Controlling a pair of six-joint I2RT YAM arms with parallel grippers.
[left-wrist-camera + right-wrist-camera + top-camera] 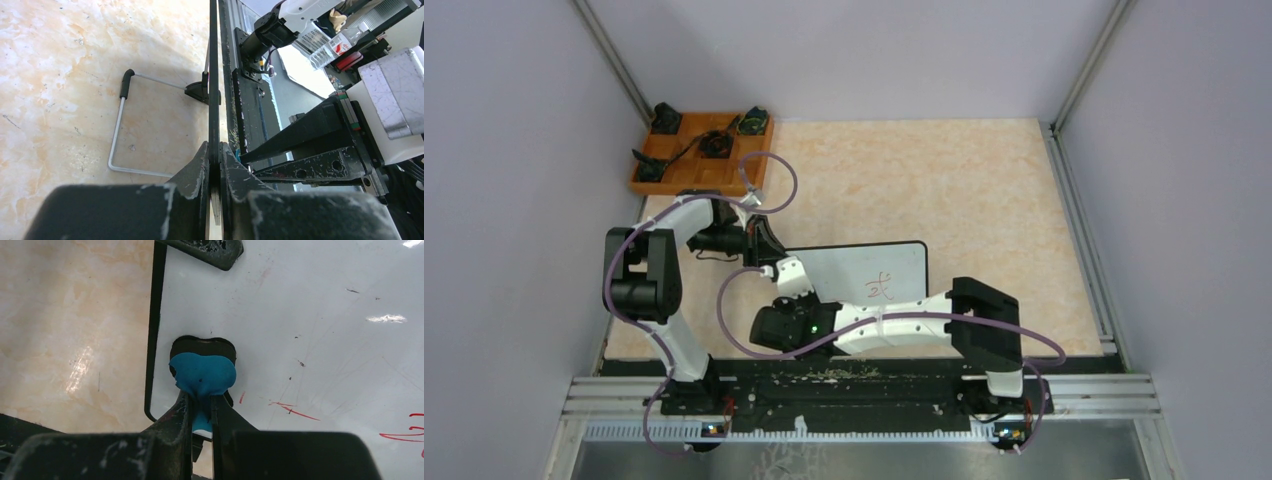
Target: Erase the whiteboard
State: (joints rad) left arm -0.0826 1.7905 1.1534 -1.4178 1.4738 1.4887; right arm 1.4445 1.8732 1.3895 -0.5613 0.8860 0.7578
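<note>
On the marbled beige worktop (944, 190), toward its near edge and a little left of centre, sits the whiteboard (864, 262), a white panel in a thin black frame with both arms reaching in at its left end. Well apart from it, in the far left corner, lies an orange wooden compartment tray (664, 187) with small dark items (714, 145) in several of its cells. The left end effector (214, 150) is clamped narrow on the whiteboard's frame, one finger on each face, so its wrist camera sees the board edge-on as a thin black line. The right end effector (201, 400) is pinched tight on a blue eraser pad (202, 372), which bulges out beyond the fingertips and sits against the white face just inside the left frame, near the rounded lower corner. A bent wire stand (117, 130) with a black sleeve at one corner runs from a black bracket on the board's back and lies on the worktop. Red handwritten strokes (292, 410) are on the white face to the right of the pad, apart from it, along with faint grey scuffs.
</note>
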